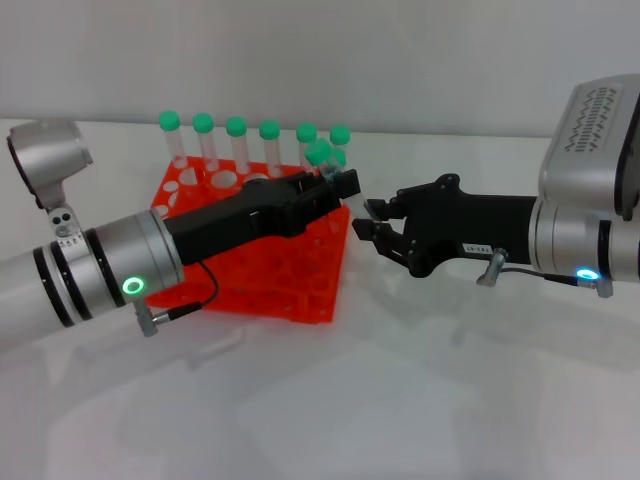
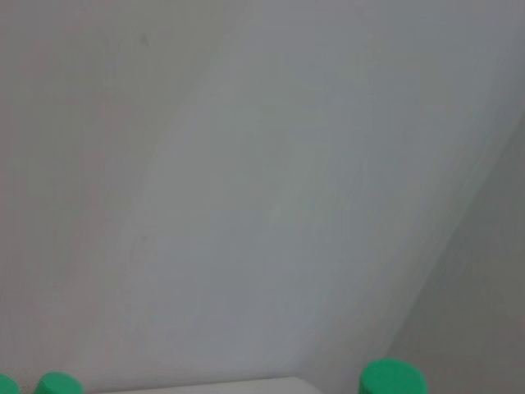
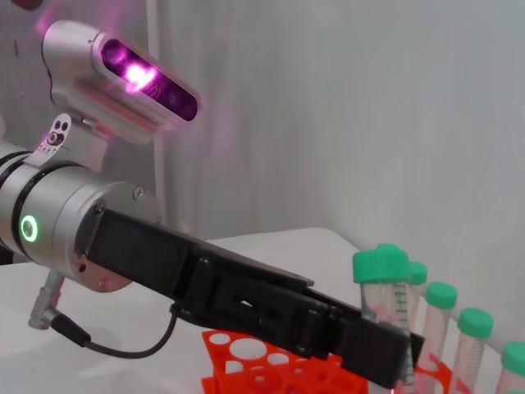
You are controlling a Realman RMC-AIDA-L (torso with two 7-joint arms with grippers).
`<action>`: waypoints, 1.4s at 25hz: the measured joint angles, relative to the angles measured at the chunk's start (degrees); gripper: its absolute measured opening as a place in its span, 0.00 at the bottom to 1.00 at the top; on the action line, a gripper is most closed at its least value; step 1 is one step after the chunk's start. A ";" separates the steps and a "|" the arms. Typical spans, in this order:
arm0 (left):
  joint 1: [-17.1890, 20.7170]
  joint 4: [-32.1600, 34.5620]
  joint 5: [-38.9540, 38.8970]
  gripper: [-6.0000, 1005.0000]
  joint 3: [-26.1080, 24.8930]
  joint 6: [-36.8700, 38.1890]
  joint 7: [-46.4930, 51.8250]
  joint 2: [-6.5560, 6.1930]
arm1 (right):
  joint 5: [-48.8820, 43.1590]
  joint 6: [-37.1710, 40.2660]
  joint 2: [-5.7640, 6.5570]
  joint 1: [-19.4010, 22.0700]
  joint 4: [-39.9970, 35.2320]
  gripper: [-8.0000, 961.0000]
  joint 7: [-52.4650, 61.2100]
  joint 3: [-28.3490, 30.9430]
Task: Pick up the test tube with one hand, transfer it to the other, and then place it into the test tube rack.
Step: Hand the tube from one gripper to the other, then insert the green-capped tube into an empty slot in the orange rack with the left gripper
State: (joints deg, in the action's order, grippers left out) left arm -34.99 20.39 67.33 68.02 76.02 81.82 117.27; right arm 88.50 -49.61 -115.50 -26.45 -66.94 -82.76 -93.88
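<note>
Then I had the left tool [image 1: 338, 183] closing around the test tube [image 1: 322, 157], upright above the test tube rack [image 1: 300, 275]; at its three o'clock my right tool [image 1: 368, 220] had its fingers nearly shut.

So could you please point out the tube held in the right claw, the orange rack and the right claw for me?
tube [image 3: 385, 283]: right wrist view, clear body below the green cap.
rack [image 1: 290, 285]: head view, top grid.
right claw [image 1: 368, 219]: head view, between its fingertips.

Standing tubes [image 1: 236, 140] crowd the rack's [image 1: 300, 280] far edge, seemingly.
</note>
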 joint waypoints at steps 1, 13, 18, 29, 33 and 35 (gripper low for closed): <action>0.00 0.00 0.00 0.44 0.00 0.00 -0.02 0.04 | -0.09 0.01 0.01 0.01 0.04 0.21 -0.02 0.00; 0.15 0.08 0.03 0.21 -0.27 0.06 -0.29 0.06 | -0.85 1.92 0.22 -1.27 4.96 0.24 0.40 0.57; 0.86 0.49 -0.30 0.21 -0.44 -0.26 -0.82 0.10 | -0.87 4.04 0.32 -1.65 8.44 0.26 0.86 2.03; 9.92 10.07 -0.54 0.21 -3.22 -2.29 -6.20 1.32 | -0.84 3.40 0.40 1.11 12.92 0.70 0.77 8.91; 13.82 13.72 -0.60 0.21 -4.67 -4.51 -7.78 1.72 | -0.83 3.13 0.40 1.70 13.53 0.84 0.87 8.96; 14.68 14.36 -0.80 0.21 -5.38 -5.07 -9.16 1.76 | -0.83 2.70 0.38 1.83 13.84 0.90 0.87 8.96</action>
State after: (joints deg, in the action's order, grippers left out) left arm -20.31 34.75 66.53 62.64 70.95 72.66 119.02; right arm 87.66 -46.91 -115.12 -24.62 -53.09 -81.89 -84.92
